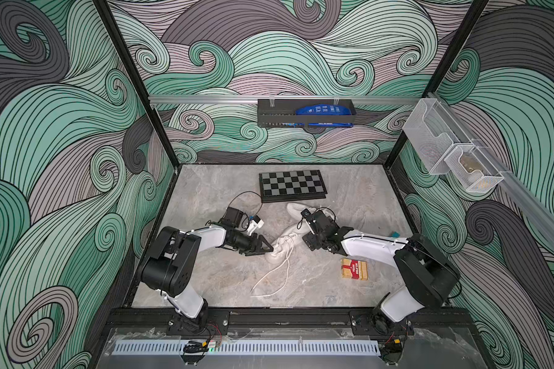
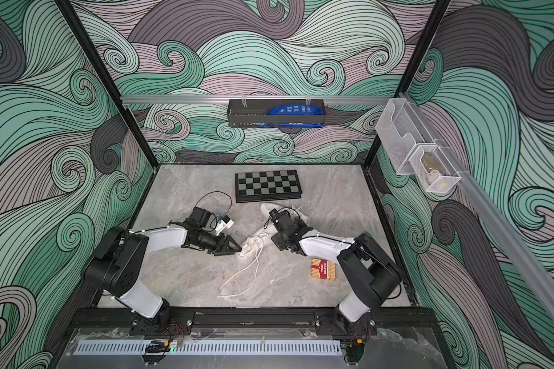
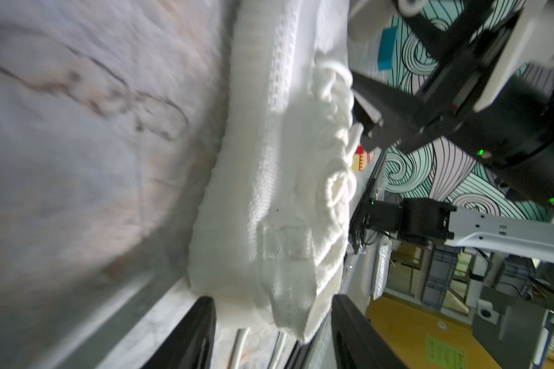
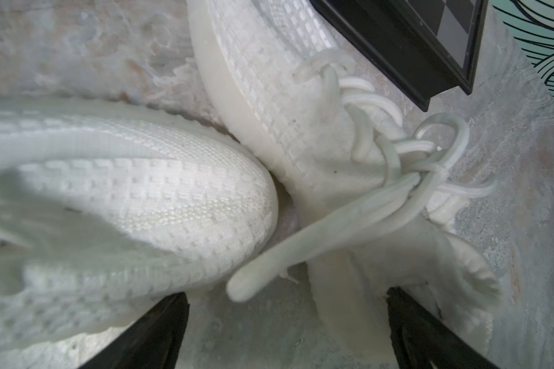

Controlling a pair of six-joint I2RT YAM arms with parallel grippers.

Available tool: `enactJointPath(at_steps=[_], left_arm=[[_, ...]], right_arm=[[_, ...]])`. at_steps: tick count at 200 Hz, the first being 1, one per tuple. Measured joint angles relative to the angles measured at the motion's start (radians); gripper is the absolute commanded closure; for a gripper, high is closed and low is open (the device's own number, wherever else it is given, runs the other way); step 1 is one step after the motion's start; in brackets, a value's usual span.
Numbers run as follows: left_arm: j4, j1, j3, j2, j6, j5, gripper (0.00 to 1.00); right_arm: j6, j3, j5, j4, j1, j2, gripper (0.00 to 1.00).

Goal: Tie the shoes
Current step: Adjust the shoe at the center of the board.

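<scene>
Left tool (image 3: pixel 272 298): partly open, clamped on heel of near shoe (image 1: pixel 282 247).
Right tool (image 4: pixel 287 292): jaws fully apart, holding nothing, above far shoe (image 4: pixel 285 105).
Shoes: mid-tabletop, near toe touching far sole.
Laces (image 1: pixel 275 278): near shoe's trail loose over tabletop (image 1: pixel 224 281).
Black wall basket (image 1: pixel 269 119): holds blue packet (image 1: pixel 325 110).
Mesh bin (image 1: pixel 480 187): brownish item, unclear.
Clear bin (image 1: pixel 429 140): beside mesh bin, on side rail.

Chessboard (image 1: pixel 292 185) at the back, red-and-tan box (image 1: pixel 354 269) front right, black wall basket (image 1: pixel 275 123) holding a blue packet (image 1: pixel 323 110)
</scene>
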Motion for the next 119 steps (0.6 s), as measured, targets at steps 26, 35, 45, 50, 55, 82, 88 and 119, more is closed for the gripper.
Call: enactJointPath(at_steps=[26, 35, 45, 50, 55, 82, 88, 119], left_arm=[[0.047, -0.098, 0.001, 0.04, -0.029, 0.061, 0.41], [0.066, -0.122, 0.005, 0.053, -0.037, 0.071, 0.42], [0.085, -0.142, 0.009, 0.058, -0.045, 0.077, 0.42], [0.093, -0.146, 0.009, 0.058, -0.045, 0.077, 0.41], [0.096, -0.148, 0.009, 0.054, -0.047, 0.077, 0.41], [0.087, -0.148, 0.009, 0.01, -0.047, 0.045, 0.36], [0.085, -0.147, 0.009, -0.007, -0.045, 0.033, 0.35], [0.059, -0.142, 0.008, -0.124, -0.013, -0.062, 0.35]], right_arm=[[0.025, 0.064, -0.011, 0.016, -0.026, 0.055, 0.01], [0.039, 0.082, -0.026, 0.035, -0.035, 0.072, 0.01], [0.053, 0.089, -0.044, 0.048, -0.045, 0.079, 0.01], [0.062, 0.089, -0.053, 0.051, -0.05, 0.077, 0.01], [0.068, 0.089, -0.067, 0.054, -0.055, 0.071, 0.01], [0.103, 0.048, -0.182, 0.082, -0.087, -0.017, 0.0], [0.114, 0.033, -0.216, 0.087, -0.093, -0.051, 0.01], [0.192, -0.05, -0.434, 0.112, -0.112, -0.237, 0.16]])
